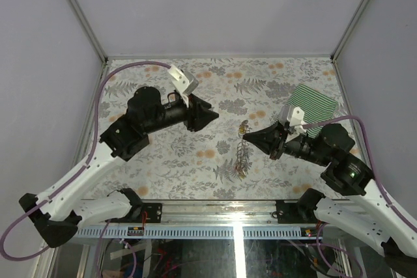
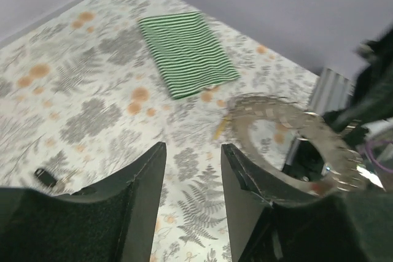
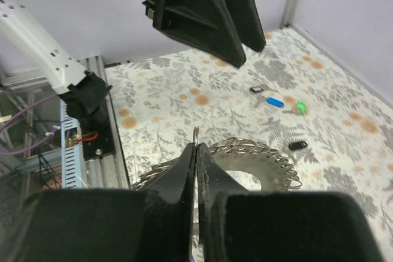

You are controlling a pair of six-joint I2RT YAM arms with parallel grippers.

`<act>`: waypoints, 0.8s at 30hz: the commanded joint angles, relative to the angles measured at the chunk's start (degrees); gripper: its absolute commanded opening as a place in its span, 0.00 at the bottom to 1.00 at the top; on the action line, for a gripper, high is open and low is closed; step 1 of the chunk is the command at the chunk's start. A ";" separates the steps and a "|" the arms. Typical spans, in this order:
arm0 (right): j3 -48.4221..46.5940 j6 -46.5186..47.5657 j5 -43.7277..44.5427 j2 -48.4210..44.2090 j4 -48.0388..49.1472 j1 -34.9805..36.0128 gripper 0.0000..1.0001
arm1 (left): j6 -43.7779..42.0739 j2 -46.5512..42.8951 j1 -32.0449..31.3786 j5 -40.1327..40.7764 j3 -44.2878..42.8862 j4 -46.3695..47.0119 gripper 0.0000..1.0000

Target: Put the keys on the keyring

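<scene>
The keyring point(image 3: 258, 162), a flat grey metal disc edged with small wire loops, hangs just below my right gripper point(image 3: 196, 146), which is shut on one thin wire loop at its rim. From above, the keyring point(image 1: 242, 154) shows edge-on under the right gripper point(image 1: 246, 136). My left gripper point(image 1: 214, 114) hovers to its left, apart from it, open with nothing between the fingers point(image 2: 147, 170). In the left wrist view the keyring point(image 2: 264, 115) lies just right of the left gripper point(image 2: 193, 148). Loose keys lie on the cloth: blue point(image 3: 274, 102), green point(image 3: 300, 108), black point(image 3: 298, 145).
A folded green striped cloth point(image 1: 313, 110) lies at the back right of the floral table cover point(image 1: 260, 89). Another small black key point(image 2: 45, 176) lies on the table left of my left fingers. Grey walls stand on three sides, and a metal rail point(image 1: 215, 209) runs along the near edge.
</scene>
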State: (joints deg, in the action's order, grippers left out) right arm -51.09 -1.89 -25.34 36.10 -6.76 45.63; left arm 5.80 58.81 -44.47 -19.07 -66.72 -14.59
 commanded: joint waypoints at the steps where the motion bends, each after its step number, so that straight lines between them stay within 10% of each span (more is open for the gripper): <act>1: -1.19 -0.14 9.65 -1.88 -2.41 0.21 0.00 | 4.20 2.83 5.62 5.36 0.85 -2.44 0.43; 12: 0.30 -3.55 15.75 -2.82 -7.16 0.28 0.00 | 10.91 16.75 21.19 9.06 4.65 -0.10 0.47; 24: 1.69 -8.03 17.35 -2.64 -7.86 0.31 0.00 | 10.94 38.97 21.52 9.37 -0.40 6.61 0.54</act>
State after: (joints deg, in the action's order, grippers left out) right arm -48.99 -7.40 -9.04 33.89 -18.85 45.65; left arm 19.84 91.64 -22.83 -8.75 -62.92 -12.60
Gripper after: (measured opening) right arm 0.010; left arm 0.529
